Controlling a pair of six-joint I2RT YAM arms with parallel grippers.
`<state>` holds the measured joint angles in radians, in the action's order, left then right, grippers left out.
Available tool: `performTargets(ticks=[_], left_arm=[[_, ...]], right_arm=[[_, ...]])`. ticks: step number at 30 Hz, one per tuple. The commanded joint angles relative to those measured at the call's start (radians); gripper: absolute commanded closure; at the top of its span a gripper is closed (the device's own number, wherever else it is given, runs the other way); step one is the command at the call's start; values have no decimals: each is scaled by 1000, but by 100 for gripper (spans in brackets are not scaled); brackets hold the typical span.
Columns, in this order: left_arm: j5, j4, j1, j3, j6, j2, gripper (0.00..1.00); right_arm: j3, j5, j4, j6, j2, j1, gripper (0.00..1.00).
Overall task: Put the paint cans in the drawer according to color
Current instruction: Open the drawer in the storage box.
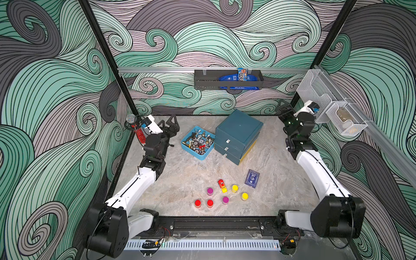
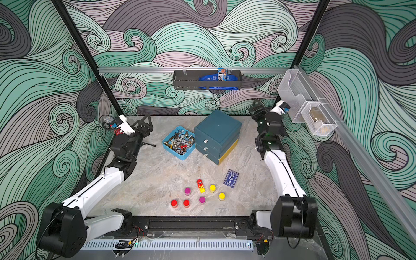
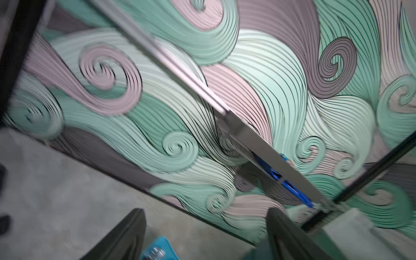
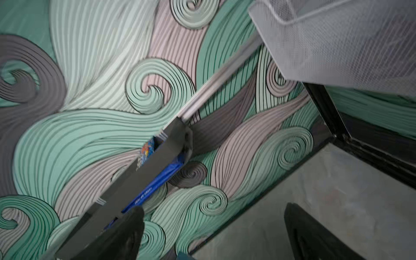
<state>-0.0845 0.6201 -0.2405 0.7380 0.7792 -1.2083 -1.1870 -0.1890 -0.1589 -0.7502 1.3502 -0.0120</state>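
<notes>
Nothing sorted yet: six paint cans [image 1: 210, 203] stand at lower centre in both top views, and the drawer [image 1: 238, 129] sits shut at mid-frame. Left gripper [image 1: 168, 124] and right gripper [image 1: 284, 109] hang wide open, empty, at either side.

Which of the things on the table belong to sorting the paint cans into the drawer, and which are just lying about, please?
Job: two red-lidded round paint cans, two magenta-lidded paint cans, two yellow-lidded paint cans, dark teal three-drawer unit.
Lying about: light blue tray of metal parts, red-and-yellow toy car, dark blue card box.
</notes>
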Motion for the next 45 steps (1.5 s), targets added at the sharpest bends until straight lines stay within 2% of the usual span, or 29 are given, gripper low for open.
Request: performTargets(ticks=[1, 4, 5, 8, 11, 15, 17, 24, 30, 34, 40, 45], left_arm=[[299, -279, -77, 87, 342, -127, 27], [435, -220, -206, 124, 484, -205, 58], [469, -166, -248, 124, 538, -236, 62], [487, -82, -362, 131, 658, -284, 65], [492, -92, -419, 175, 686, -331, 66], [496, 14, -447, 184, 768, -390, 66], [485, 20, -456, 210, 772, -418, 65], [453, -77, -444, 261, 750, -441, 66], [408, -76, -430, 255, 751, -452, 71], [393, -159, -426, 296, 710, -466, 68], [387, -129, -425, 287, 720, -491, 65], [381, -86, -426, 296, 733, -515, 69]], right_arm=[[-167, -22, 330, 0, 29, 66, 3], [-234, 32, 455, -2, 50, 121, 21], [-238, 57, 483, 2, 42, 140, 27], [-237, 63, 579, 40, 15, 223, 30], [-221, 119, 660, 55, 10, 270, 33], [-191, 156, 677, 67, -16, 308, 38], [-193, 167, 683, 77, -21, 316, 40], [-230, 173, 720, 106, -23, 324, 40], [-212, 185, 726, 109, -42, 325, 39], [-208, 189, 736, 109, -55, 325, 39], [-216, 196, 739, 118, -51, 324, 38], [-220, 207, 739, 128, -43, 324, 39]])
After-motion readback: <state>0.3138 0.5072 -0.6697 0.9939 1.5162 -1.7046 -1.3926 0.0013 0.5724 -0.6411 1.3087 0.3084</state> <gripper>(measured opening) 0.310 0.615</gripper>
